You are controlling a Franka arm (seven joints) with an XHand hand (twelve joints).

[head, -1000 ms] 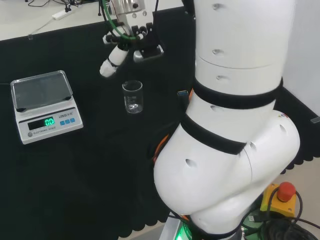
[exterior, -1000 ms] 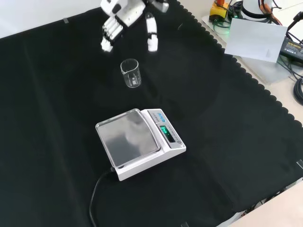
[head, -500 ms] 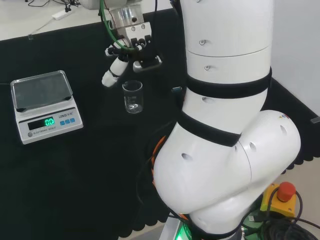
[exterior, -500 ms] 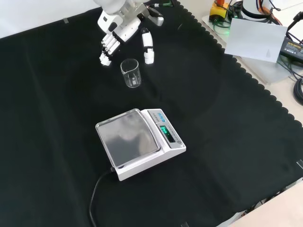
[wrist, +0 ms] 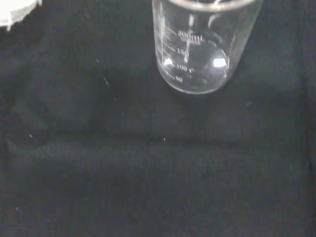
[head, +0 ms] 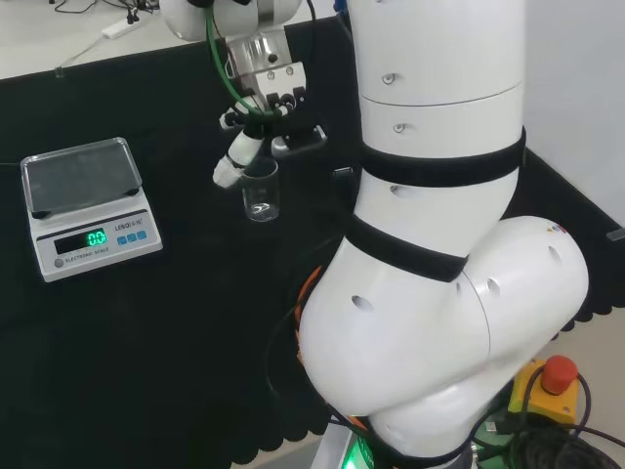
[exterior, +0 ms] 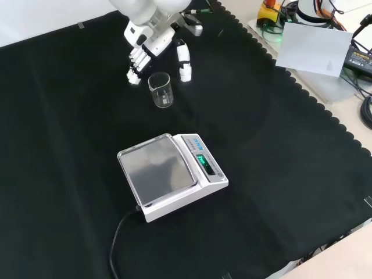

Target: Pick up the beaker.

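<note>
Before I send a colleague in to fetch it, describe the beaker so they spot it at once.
On the black cloth, find the white scale with its green display. Beyond it in the front view, just below the open hand, stands the beaker: the one clear, empty, upright glass vessel there.

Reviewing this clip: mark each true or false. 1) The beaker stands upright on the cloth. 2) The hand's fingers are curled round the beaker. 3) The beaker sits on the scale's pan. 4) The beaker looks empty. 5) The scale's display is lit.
1) True: the beaker stands upright on the black cloth.
2) False: the hand is open, fingers and thumb either side above the rim, not closed on it.
3) False: the scale has a bare pan; the beaker stands apart from it.
4) True: the wrist view shows nothing inside.
5) True: green digits glow.
</note>
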